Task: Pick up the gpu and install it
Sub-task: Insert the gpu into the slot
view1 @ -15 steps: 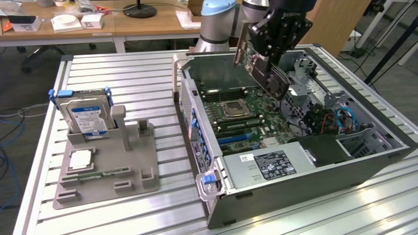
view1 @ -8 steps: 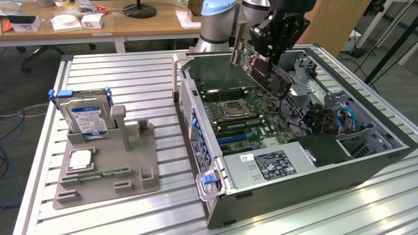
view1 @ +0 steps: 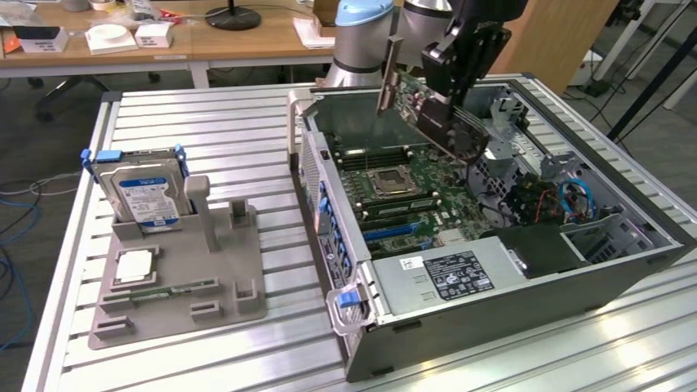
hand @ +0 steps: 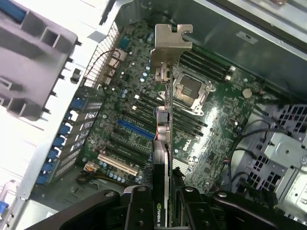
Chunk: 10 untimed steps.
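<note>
Above the open case (view1: 490,327), claw (hand: 161,203) grips gpu (view1: 412,96).

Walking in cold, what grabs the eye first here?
The gripper holds the gpu tilted over the green motherboard of the open computer case. On the exterior view's left, a hard drive stands upright in a gray holder.
</note>
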Available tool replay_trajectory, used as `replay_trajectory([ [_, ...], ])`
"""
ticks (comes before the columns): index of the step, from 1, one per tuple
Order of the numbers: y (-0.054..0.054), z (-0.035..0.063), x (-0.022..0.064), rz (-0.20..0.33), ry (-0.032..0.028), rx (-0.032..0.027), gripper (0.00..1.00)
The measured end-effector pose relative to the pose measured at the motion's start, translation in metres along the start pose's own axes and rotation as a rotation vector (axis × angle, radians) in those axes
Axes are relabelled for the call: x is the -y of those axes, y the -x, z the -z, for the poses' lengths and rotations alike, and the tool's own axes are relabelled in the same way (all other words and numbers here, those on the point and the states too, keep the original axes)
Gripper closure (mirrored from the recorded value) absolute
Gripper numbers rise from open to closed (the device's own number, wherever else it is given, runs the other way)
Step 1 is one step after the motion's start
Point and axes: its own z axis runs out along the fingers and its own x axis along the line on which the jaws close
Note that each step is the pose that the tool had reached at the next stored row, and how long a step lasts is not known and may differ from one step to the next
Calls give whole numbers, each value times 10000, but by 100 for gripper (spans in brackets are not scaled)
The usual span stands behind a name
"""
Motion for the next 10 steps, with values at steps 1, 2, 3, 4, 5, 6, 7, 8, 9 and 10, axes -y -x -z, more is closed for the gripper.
replay_trajectory([
  [1,0,0,0,152,3,-2,74],
  [2,0,0,0,306,5,-2,74],
  [3,0,-1,0,462,8,-3,74],
  [4,0,-1,0,628,10,-4,74],
  [5,0,-1,0,782,13,-5,74],
  [6,0,-1,0,935,15,-7,74],
  [7,0,-1,0,1091,18,-8,74],
  [8,0,-1,0,1244,21,-9,74],
  [9,0,-1,0,1399,23,-10,74],
  [10,0,-1,0,1540,26,-11,74],
])
